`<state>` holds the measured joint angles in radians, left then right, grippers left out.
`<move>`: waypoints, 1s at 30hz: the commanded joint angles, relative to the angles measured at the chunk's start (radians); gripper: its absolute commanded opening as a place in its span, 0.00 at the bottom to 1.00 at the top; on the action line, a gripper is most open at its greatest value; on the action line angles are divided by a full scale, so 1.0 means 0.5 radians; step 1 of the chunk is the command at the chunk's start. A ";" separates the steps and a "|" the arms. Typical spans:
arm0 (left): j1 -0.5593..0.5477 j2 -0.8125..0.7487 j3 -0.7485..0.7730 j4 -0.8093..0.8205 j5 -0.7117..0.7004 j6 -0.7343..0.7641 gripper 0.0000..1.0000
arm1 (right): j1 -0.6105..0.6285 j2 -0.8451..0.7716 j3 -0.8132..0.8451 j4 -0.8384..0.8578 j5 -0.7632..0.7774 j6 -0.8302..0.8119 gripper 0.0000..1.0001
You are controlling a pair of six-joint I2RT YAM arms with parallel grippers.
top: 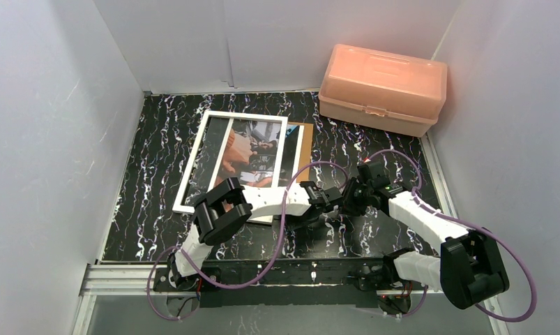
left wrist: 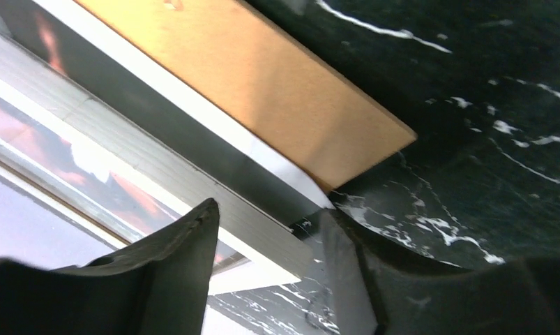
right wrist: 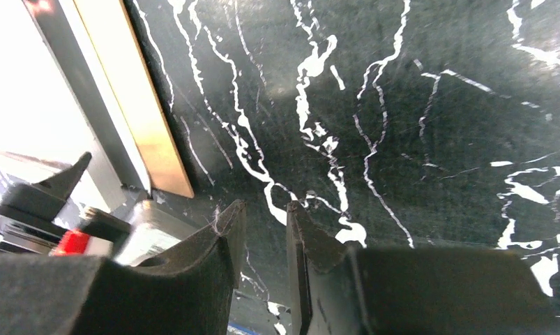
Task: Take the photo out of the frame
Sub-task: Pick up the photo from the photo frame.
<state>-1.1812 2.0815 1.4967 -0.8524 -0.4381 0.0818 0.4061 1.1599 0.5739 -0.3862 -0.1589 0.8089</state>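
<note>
On the black marbled table [top: 158, 209], the photo [top: 252, 150] lies part-slid out past the frame's [top: 193, 157] right side, long axis running away. The left gripper [left wrist: 270, 209], jaws spread and empty, sits nearest, at the frame's near right corner.

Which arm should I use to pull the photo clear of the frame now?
Left. The left gripper is open at the near corner of the photo, beside the backing board. The right gripper hangs over the table, narrowly open, off the board's edge.
</note>
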 commanded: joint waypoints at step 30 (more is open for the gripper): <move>0.022 -0.022 -0.087 0.298 -0.014 -0.035 0.42 | -0.003 -0.264 0.183 -0.316 0.333 -0.013 0.34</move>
<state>-1.1778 2.0388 1.4635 -0.7101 -0.4000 0.0765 0.4080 1.0233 0.6365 -0.5735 0.0124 0.7979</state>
